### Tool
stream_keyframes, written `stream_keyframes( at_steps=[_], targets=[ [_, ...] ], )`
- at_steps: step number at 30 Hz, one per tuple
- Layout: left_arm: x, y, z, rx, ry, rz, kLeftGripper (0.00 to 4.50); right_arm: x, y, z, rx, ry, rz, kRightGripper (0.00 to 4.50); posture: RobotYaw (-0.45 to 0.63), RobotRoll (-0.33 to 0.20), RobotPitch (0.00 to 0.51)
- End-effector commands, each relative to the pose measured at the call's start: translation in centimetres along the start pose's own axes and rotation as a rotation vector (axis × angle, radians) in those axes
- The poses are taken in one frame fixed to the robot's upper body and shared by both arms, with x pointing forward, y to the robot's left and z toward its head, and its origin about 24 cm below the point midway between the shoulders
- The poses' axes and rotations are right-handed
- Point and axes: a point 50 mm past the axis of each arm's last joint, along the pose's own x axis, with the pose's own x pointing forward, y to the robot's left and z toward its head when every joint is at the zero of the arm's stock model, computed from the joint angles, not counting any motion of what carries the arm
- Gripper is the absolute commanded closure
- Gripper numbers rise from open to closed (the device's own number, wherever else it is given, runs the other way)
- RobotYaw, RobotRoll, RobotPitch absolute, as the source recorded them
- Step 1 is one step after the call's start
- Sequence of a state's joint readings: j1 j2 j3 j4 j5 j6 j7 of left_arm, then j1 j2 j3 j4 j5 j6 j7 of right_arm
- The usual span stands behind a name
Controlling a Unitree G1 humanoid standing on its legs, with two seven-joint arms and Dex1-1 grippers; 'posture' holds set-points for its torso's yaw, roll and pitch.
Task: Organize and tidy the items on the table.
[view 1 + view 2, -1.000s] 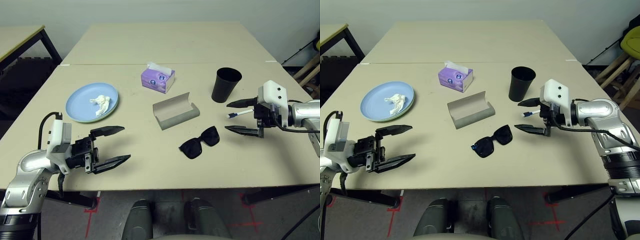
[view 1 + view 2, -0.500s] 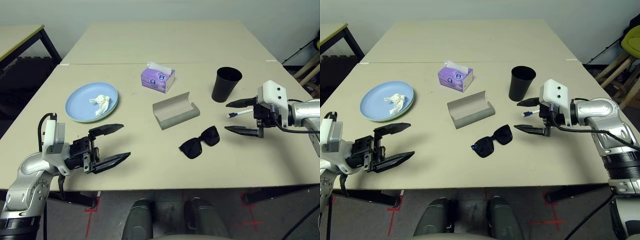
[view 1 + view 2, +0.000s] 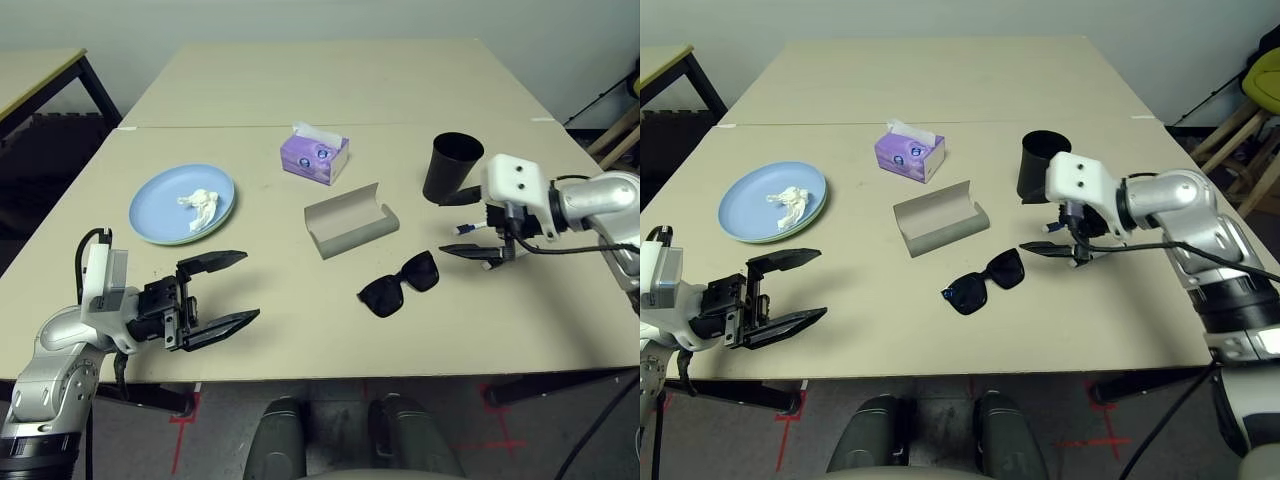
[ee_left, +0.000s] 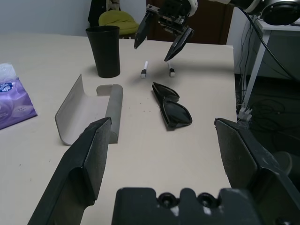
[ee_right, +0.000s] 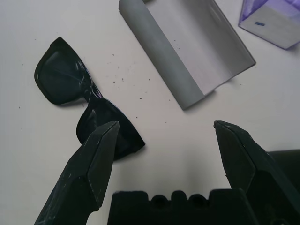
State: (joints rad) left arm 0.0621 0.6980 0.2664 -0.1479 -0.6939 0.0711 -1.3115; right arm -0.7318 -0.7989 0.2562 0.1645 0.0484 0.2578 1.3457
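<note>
Left eye view: right gripper [image 3: 466, 225] has swung in past the cup [image 3: 450, 168] toward the sunglasses [image 3: 398, 284] | jaws wide, empty | left gripper [image 3: 228, 291] unmoved near the plate [image 3: 160, 196], wide, empty | sunglasses lie just before the open case [image 3: 350, 220] | likely next: grasp sunglasses.

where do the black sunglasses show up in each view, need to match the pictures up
Left eye view: sunglasses, lower centre-right.
Right eye view: sunglasses, just below centre.
Left wrist view: sunglasses, centre.
Right wrist view: sunglasses, left side.
Shared landmark: the open grey glasses case lies beside them.
</note>
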Motion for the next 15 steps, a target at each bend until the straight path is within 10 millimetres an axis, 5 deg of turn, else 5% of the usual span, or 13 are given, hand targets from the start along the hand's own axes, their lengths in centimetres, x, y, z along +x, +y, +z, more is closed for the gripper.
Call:
stream_keyframes(
  at_steps=[1, 15],
  targets=[
    [0.0, 0.1, 0.0, 0.014, -0.001, 0.002, 0.02, 0.9, -0.1, 1.7, -0.073, 0.010, 0.120, 0.00, 0.09, 0.000, 0.077],
    [0.5, 0.2, -0.2, 0.021, 0.000, 0.008, 0.02, 2.5, 1.5, 2.9, -0.213, 0.163, 0.388, 0.00, 0.11, 0.000, 0.071]
  ],
)
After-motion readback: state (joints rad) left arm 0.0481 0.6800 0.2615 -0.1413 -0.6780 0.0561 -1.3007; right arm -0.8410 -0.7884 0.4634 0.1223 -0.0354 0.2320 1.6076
